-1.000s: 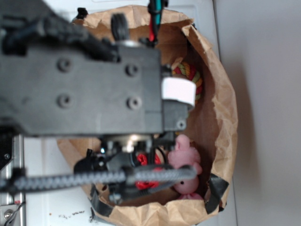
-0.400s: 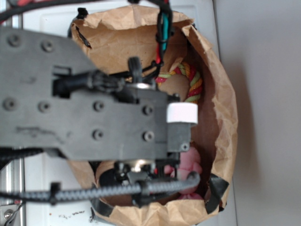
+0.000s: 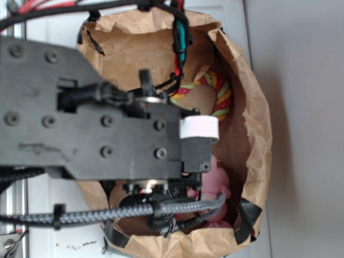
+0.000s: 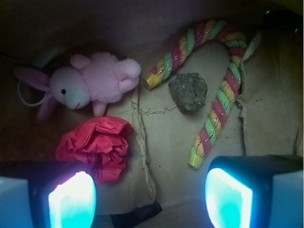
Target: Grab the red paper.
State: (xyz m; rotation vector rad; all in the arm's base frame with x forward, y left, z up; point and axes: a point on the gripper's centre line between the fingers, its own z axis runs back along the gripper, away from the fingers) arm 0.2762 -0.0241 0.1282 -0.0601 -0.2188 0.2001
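My gripper (image 4: pixel 149 199) jaws spread wide, empty; crumpled glossy red paper wad (image 4: pixel 95 146) just above left finger (image 4: pixel 71 199), below pink plush bunny (image 4: pixel 88 85).

arm (image 3: pixel 97 134): black, screwed plates | white band (image 3: pixel 199 128) | braided grey cable (image 3: pixel 107 214) | pincer (image 4: pixel 152 199) pads glowing cyan

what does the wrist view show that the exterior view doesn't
Only the wrist view shows the red paper, a grey rock and the open gripper, one finger beside the paper. Only the exterior view shows the robot arm from above and the brown paper bag's rim. Both show the pink plush toy and the striped rope cane.
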